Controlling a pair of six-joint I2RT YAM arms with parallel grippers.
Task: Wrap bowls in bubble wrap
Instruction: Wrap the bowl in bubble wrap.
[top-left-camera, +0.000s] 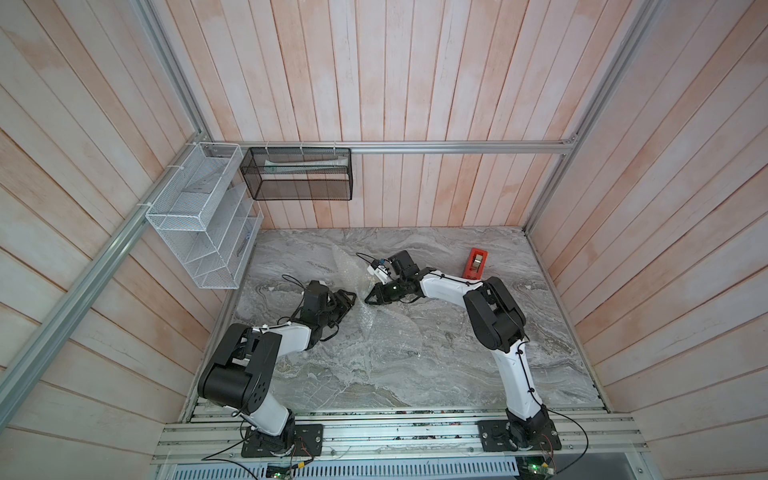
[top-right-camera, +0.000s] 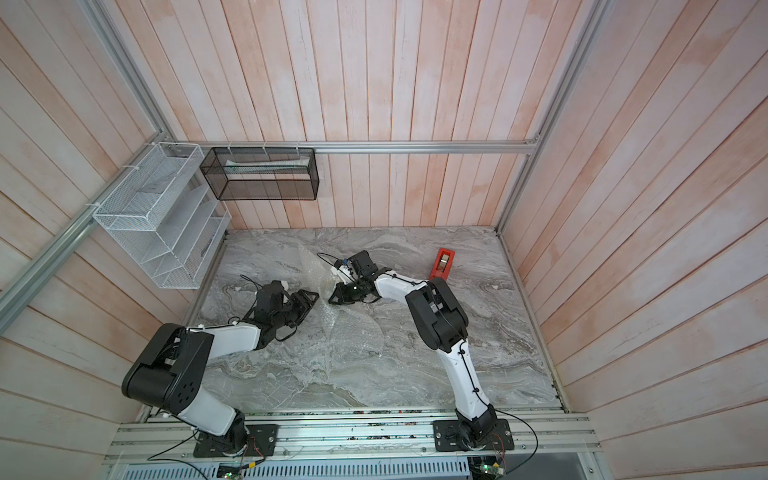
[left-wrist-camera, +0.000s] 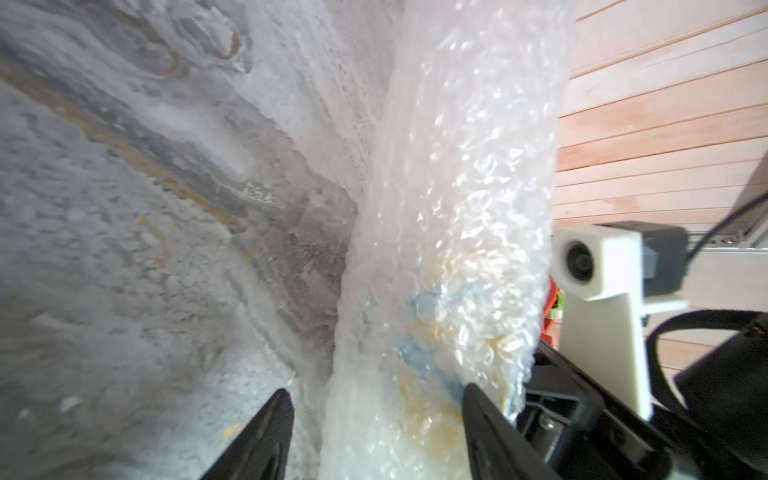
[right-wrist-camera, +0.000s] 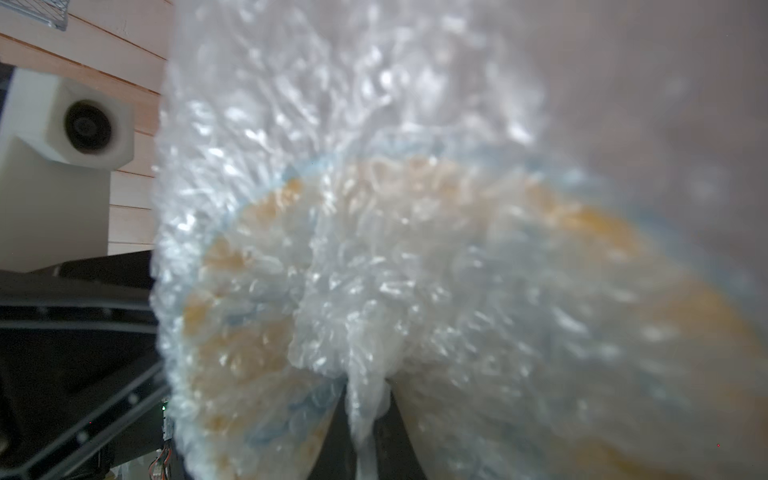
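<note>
**Bowl** (right-wrist-camera: 457, 257): white with a yellow-orange and blue pattern. Shows only as blurred colour through the wrap, in both wrist views. Sits bundled near the middle of the desk, between the two claws. Cannot be made out in the top views.

**Bubble wrap** (top-left-camera: 390, 332): clear, crinkly sheet, far larger than the bowl. Covers the bowl, stands up in a loose fold on the far side of the claws, and spreads flat over the desk on their near side. Appears the same in both top views.

**Right claw** (top-left-camera: 368, 300): reaches in from the right. Closed tight on a gathered pinch of bubble wrap, which is squeezed between the jaws in the right wrist view.

**Left claw** (top-left-camera: 350, 305): reaches in from the left. Jaws well apart, straddling the wrapped bundle in the left wrist view. One finger (left-wrist-camera: 478, 411) close against the wrap, though contact cannot be told. Other finger (left-wrist-camera: 266, 428) clear of it, over bare desk. Grips nothing.

**Desk** (top-left-camera: 436, 374): grey marbled top.

**Tape dispenser** (top-left-camera: 476, 264): red, at the far right of the desk, well apart from the bundle.

**Wire rack** (top-left-camera: 195, 220): white, hung on the left wall.

**Mesh basket** (top-left-camera: 299, 174): black, hung on the far rail.
</note>
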